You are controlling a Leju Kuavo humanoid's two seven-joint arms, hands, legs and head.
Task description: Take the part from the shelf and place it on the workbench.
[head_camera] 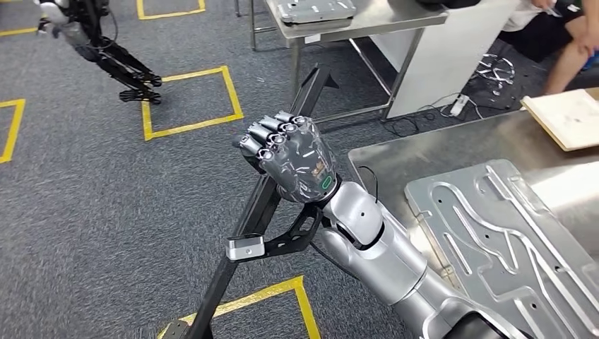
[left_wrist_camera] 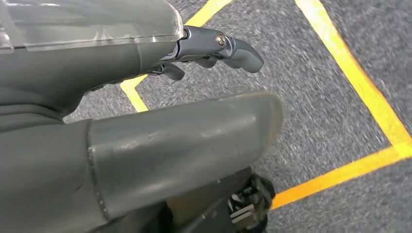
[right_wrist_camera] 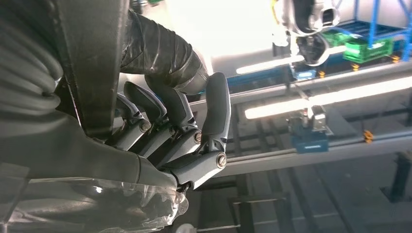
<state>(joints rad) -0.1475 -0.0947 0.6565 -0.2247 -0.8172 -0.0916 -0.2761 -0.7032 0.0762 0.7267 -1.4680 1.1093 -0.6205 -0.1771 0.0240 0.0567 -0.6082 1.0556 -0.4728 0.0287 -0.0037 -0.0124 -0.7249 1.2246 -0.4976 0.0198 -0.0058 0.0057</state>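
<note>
The part (head_camera: 220, 277) is a long black bar, slanting over the carpet from near the far table's legs down to the picture's lower edge. My right hand (head_camera: 293, 157) grips it about midway, left of the steel workbench (head_camera: 387, 157). In the right wrist view the fingers (right_wrist_camera: 170, 121) curl around the part's flat black face (right_wrist_camera: 92, 63). My left hand (left_wrist_camera: 160, 131) hangs over the carpet with its thumb and fingers apart and nothing in it.
A large grooved metal plate (head_camera: 494, 233) and a wooden board (head_camera: 565, 116) lie on the workbench. A second steel table (head_camera: 367, 25) stands behind. A person (head_camera: 558, 35) sits at the far right, another robot (head_camera: 106, 53) at the far left. Cables (head_camera: 459, 106) lie on the floor.
</note>
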